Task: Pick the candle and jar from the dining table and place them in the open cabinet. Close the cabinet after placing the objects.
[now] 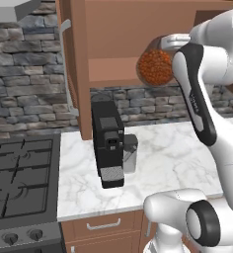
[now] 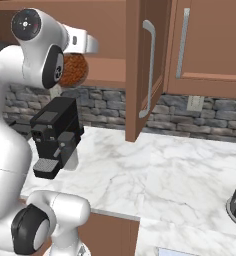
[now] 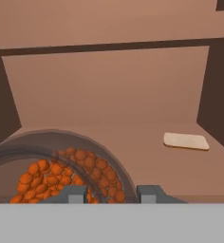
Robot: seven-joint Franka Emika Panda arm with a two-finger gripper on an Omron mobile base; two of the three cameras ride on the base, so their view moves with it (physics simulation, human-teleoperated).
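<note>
The fingers (image 3: 113,193) are clamped on the jar (image 1: 155,66), whose glass wall curves up just in front of them with orange-brown granules showing through. The jar hangs at the open front of the cabinet (image 1: 119,29), over its lower shelf. Deeper on that shelf, right of the jar in the hand view, lies the pale tan candle (image 3: 186,141), well apart from the fingers; below, a black coffee machine (image 1: 107,143) stands on the marble desk (image 1: 174,163).

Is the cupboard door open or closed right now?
Open. The cabinet shows its shelf inside, and its door swings out toward the room. The claw holds the jar at the opening.
</note>
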